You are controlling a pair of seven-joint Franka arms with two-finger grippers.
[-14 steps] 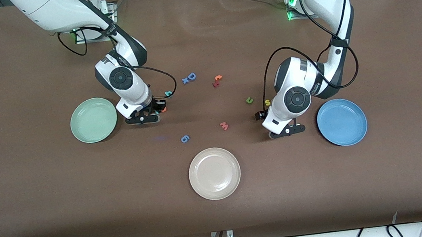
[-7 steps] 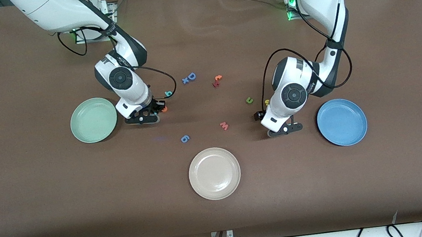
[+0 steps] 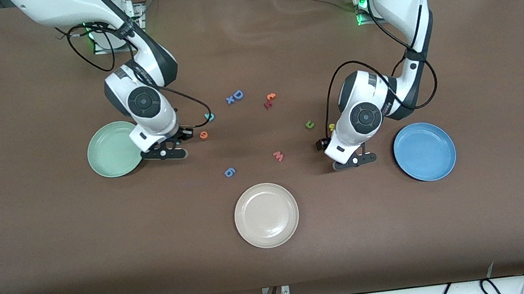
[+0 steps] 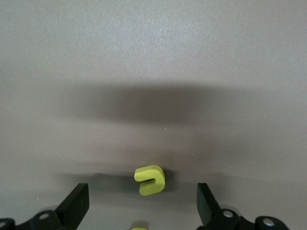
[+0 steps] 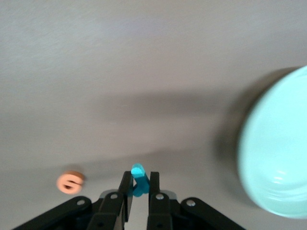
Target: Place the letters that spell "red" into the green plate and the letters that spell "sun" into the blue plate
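Foam teal letter (image 5: pixel 138 179), light and squashy, pinched edgewise in right end effector (image 5: pixel 139 184) beside green plate (image 5: pixel 278 153); left end effector (image 4: pixel 142 206) wide above yellow letter (image 4: pixel 150 179)

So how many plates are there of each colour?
green plate: 1
blue plate: 1
beige-white plate: 1
Total: 3 plates
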